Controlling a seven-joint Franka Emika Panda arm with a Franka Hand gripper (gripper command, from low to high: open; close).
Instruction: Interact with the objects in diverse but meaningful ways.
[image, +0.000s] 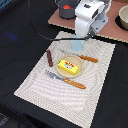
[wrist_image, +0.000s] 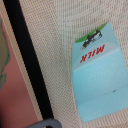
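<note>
A light blue milk carton, box-shaped, stands at the far edge of the striped placemat (image: 45, 82). In the wrist view the same carton (wrist_image: 100, 80) carries the red word MILK. My gripper (image: 81, 39) hangs just above it; its fingers are hidden by the white hand. Only a grey tip (wrist_image: 46, 124) shows in the wrist view, apart from the carton. A yellow packet (image: 68, 66) with a red label lies on a beige plate (image: 61, 71). The brown sausage (image: 49, 57) lies beside the plate. A grey pot (image: 65, 8) holds the red tomato (image: 66, 7).
An orange-handled fork (image: 67, 80) and an orange-handled knife (image: 89, 59) lie on the placemat by the plate. The pot stands on a brown board (image: 112, 27) at the back, with a pale bowl (image: 123, 17) at the exterior view's right. Black tabletop surrounds the mat.
</note>
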